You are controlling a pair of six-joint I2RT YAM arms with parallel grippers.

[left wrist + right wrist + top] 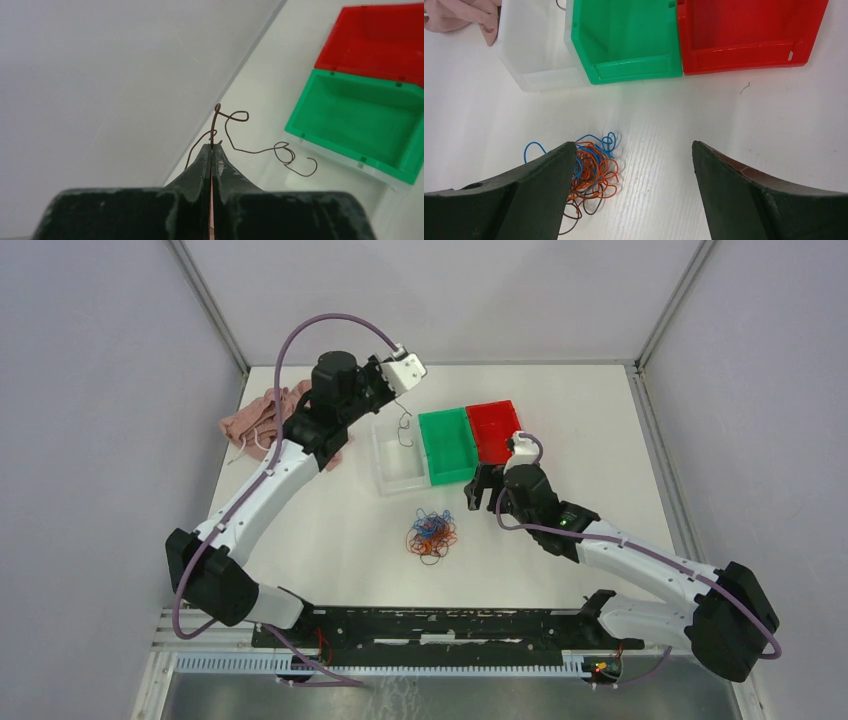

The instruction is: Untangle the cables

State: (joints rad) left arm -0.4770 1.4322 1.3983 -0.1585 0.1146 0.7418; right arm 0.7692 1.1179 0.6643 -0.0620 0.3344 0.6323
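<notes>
Dark-brown wire point(215, 125), thin and curly, is pinched at the very tips of my left gripper point(212, 150), whose jaws are pressed tight together. The wire loops out past the fingers and hangs in the air above the clear bin point(395, 468).

My right gripper point(634, 145) is spread wide and holds nothing. It hovers low over the table point(724, 115). In its wrist view, the finger point(524, 190) on the left side covers the edge of the wad of cables point(591, 175); I cannot tell whether it touches.

That wad of orange-red, blue and dark strands lies on the white tabletop near the middle, on my side of the bins, with open surface around it.

The clear bin, green bin point(447, 445) and red bin point(495, 430) stand side by side in a row, apparently touching. A pink cloth point(265, 420) is bunched by the far left edge, partly under my left arm. Metal frame rails run along the table's near edge and both side edges.
</notes>
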